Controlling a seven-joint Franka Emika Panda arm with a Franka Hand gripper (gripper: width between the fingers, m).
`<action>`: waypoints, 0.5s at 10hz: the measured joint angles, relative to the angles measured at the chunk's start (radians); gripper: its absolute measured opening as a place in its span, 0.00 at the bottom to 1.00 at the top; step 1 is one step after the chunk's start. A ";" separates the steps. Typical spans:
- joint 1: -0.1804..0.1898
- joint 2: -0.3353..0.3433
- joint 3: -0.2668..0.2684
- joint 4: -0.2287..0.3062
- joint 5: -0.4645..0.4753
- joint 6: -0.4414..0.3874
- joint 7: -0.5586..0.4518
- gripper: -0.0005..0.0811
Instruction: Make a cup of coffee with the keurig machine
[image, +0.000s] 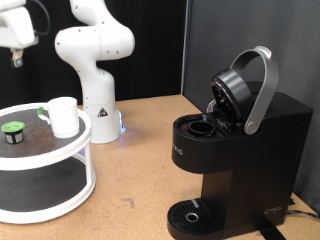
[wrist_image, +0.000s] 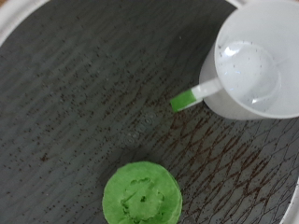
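Note:
The white cup (image: 64, 116) stands on the dark mesh top of a round white two-tier stand (image: 60, 160) at the exterior view's left. In the wrist view the cup (wrist_image: 250, 70) looks empty, and its side handle ends in a green tip (wrist_image: 187, 96). A small dark pod with a green top (image: 13, 131) sits beside it on the stand and shows from above in the wrist view (wrist_image: 142, 194). The black keurig machine (image: 240, 150) stands at the right with its silver-handled lid (image: 262, 85) raised. My gripper (image: 17, 57) hangs high above the stand, apart from both; its fingers do not show in the wrist view.
The white arm base (image: 95, 95) stands behind the stand on the wooden table (image: 140, 170). The machine's circular drip tray (image: 192, 215) has nothing on it. The stand's lower tier (image: 40, 190) shows below the top one.

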 joint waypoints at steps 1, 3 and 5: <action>0.008 0.037 -0.013 -0.006 0.000 0.033 0.001 0.99; 0.015 0.120 -0.025 -0.010 0.000 0.088 0.003 0.99; 0.015 0.115 -0.028 -0.011 0.008 0.088 -0.014 0.99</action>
